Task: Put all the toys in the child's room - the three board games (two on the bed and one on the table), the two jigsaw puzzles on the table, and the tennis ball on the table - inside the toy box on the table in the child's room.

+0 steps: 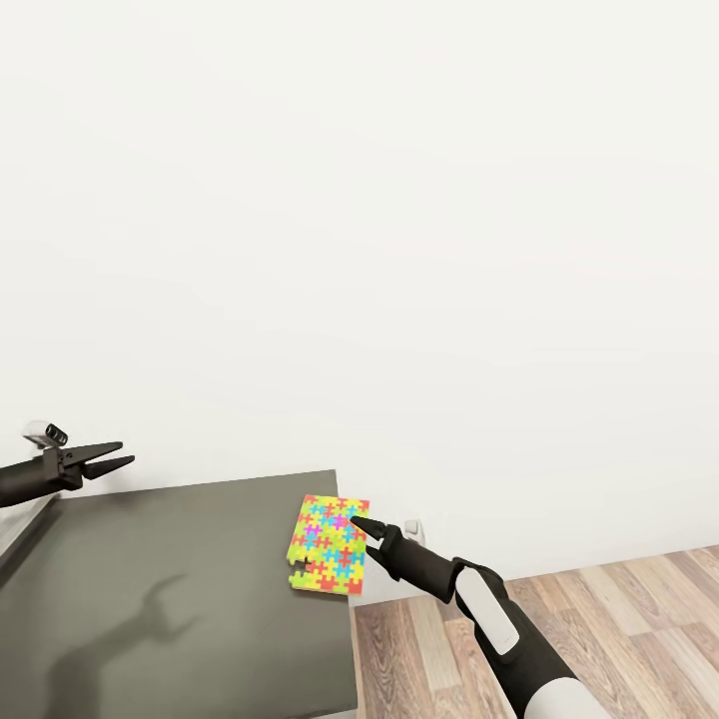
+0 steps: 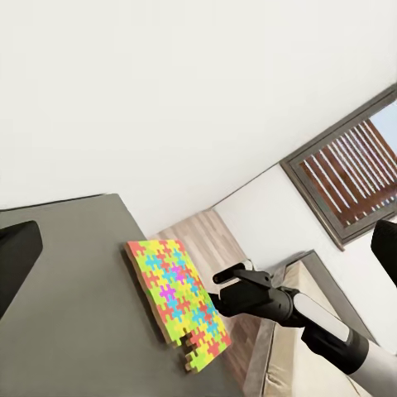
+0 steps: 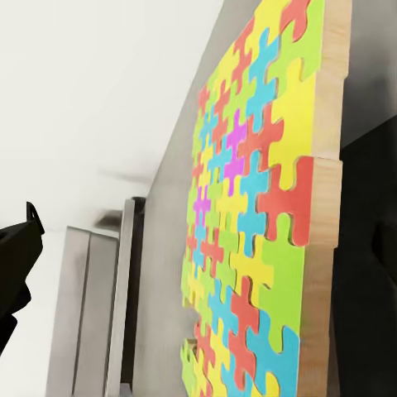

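Dark cabinet top point(image 1: 180, 589) bears jigsaw puzzle point(image 1: 328, 544); right end effector point(image 1: 362, 531) gapes at its edge, left end effector point(image 1: 112, 456) slightly parted, empty.

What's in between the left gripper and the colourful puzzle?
Only bare dark grey cabinet top lies between the left gripper and the jigsaw puzzle, seen in the head view.

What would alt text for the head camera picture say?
A colourful jigsaw puzzle lies at the right edge of a dark grey cabinet top, with the right pincer open at its edge. The left pincer hovers open at the left.
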You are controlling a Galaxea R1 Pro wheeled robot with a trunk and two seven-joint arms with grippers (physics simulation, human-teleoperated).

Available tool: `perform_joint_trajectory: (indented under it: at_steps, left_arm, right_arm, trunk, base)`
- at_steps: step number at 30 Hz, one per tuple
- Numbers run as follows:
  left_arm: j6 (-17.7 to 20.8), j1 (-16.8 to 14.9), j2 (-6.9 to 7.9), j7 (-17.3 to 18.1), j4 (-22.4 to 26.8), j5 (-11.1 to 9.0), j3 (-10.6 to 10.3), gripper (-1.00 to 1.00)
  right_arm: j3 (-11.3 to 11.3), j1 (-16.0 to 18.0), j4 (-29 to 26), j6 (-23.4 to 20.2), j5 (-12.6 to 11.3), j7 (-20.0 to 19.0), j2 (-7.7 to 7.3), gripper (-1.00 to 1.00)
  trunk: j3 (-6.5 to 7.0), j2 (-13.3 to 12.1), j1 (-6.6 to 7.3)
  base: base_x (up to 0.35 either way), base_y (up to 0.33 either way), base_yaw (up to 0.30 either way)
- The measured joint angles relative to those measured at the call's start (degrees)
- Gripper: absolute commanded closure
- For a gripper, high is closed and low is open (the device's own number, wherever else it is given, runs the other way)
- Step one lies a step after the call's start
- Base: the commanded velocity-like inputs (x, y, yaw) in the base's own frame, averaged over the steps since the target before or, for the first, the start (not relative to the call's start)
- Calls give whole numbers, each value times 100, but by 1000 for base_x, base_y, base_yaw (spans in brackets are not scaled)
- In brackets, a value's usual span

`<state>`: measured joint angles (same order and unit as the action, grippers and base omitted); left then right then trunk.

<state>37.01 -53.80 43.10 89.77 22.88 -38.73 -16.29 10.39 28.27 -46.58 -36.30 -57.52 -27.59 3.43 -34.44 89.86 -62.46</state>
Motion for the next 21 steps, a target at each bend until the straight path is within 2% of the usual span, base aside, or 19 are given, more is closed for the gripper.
perform_joint_trajectory:
  at_steps: [9, 19, 20, 21]
  left_arm:
    - [0, 0, 2, 0, 0, 0, 0, -100]
    - [0, -1, 2, 0, 0, 0, 0, -100]
    - [0, -1, 1, 0, 0, 0, 0, -100]
    - [0, -1, 1, 0, 0, 0, 0, -100]
  right_arm:
    - [0, 0, 0, 0, 0, 0, 0, -100]
    - [3, 0, 0, 0, 0, 0, 0, -100]
    - [2, 0, 0, 0, 0, 0, 0, 100]
    - [2, 0, 0, 0, 0, 0, 0, 100]
  trunk:
    - [0, 0, 0]
    - [0, 0, 0]
    - [0, 0, 0]
    - [0, 0, 0]
  base:
    - [0, 3, 0]
    - [0, 74, 0]
    - [0, 18, 0]
    - [0, 11, 0]
